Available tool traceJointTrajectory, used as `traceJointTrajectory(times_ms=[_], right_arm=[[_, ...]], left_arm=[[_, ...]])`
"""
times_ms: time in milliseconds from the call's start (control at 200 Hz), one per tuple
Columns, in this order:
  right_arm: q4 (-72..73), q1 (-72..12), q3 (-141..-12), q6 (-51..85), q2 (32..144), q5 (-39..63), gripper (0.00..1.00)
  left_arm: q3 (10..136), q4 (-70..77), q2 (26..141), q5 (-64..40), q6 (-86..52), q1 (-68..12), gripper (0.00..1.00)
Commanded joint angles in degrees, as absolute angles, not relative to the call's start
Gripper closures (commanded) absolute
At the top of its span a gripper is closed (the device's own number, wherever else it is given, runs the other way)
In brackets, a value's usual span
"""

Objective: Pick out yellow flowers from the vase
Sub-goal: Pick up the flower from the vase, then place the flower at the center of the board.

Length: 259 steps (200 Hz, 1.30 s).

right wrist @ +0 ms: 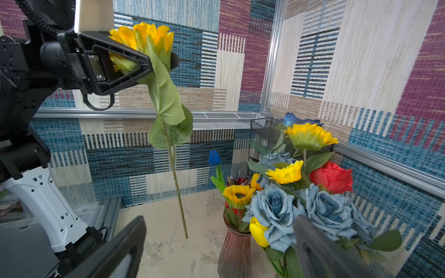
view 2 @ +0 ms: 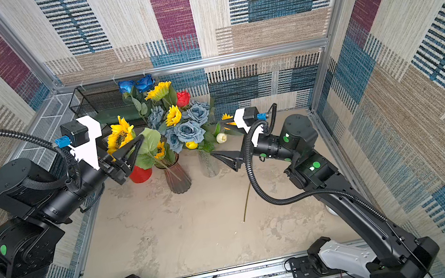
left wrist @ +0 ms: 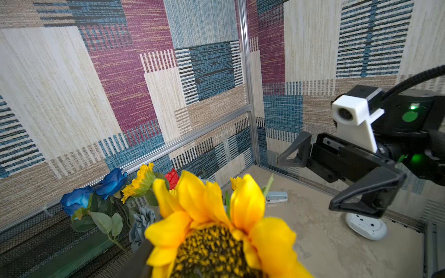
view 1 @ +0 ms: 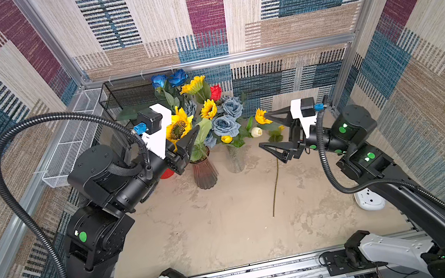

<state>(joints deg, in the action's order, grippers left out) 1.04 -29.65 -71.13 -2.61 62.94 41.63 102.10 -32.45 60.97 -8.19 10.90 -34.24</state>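
Sunflower [right wrist: 144,33] gripped under its head by left tool [right wrist: 163,63], stem [right wrist: 177,185] dangling

We see bright, even, diffuse light in every view, leaving only faint soft shadows on the table [view 1: 229,221]. In both top views the frame posts [view 1: 48,43] [view 2: 18,48] bow toward the edges. The left wrist view shows the close sunflower [left wrist: 212,240] soft, and the right wrist view blurs the near fingers [right wrist: 125,243] of the right gripper [right wrist: 220,220].
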Motion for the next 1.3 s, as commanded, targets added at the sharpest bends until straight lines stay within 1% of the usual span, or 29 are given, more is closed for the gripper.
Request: traceJointTrajectory(times_ms=[0,210,381,456,571,651,796,856,886,937,992,1187,1277,1292], right_arm=[[0.53,-31.85,-72.7,-4.93,64.09,45.78,0.04],[-1.77,-35.12,-77.46,-4.54,69.8,51.57,0.11],[-5.02,-38.54,-81.78,-5.31,75.21,54.3,0.21],[-5.62,-39.49,-83.4,-5.12,77.33,55.36,0.28],[-5.36,-40.87,-85.28,-5.28,80.19,56.63,0.33],[-5.71,-41.74,-86.83,-5.19,81.96,57.27,0.4],[-6.69,-42.67,-89.13,-5.69,84.93,58.68,0.45],[-7.7,-42.72,-90.39,-6.16,86.13,59.73,0.54],[-8.38,-42.79,-91.12,-6.44,86.61,59.95,0.6],[-9.71,-42.78,-92.09,-7.0,87.37,60.05,0.64],[-10.24,-42.83,-92.56,-7.19,87.91,60.26,0.72],[-9.93,-42.81,-92.47,-7.27,87.72,60.23,0.92],[-9.98,-42.78,-92.33,-7.32,87.63,59.99,1.0],[-10.0,-42.81,-92.32,-7.25,87.67,59.99,1.0]], left_arm=[[103.02,-32.34,61.65,-12.7,8.41,-34.18,0.48],[102.72,-30.53,62.76,-16.9,5.66,-34.19,0.48],[101.92,-28.72,63.33,-18.48,4.49,-34.19,0.48],[102.36,-28.65,63.75,-19.21,4.24,-34.19,0.48],[102.32,-27.85,64.0,-20.52,3.62,-34.19,0.48],[101.44,-27.01,63.9,-20.22,3.35,-34.18,0.48],[100.32,-25.74,63.81,-21.15,2.64,-34.18,0.48],[100.32,-25.84,63.97,-21.4,2.68,-34.19,0.48],[100.29,-25.86,63.98,-21.52,2.72,-34.18,0.48],[100.2,-25.67,64.01,-21.56,2.72,-34.19,0.48],[100.05,-25.58,64.07,-21.71,2.72,-34.19,0.48],[99.27,-24.6,63.82,-21.62,2.99,-34.19,0.48],[98.37,-23.65,63.39,-21.71,2.82,-34.17,0.47],[98.28,-23.69,63.37,-21.71,2.88,-34.19,0.47]])
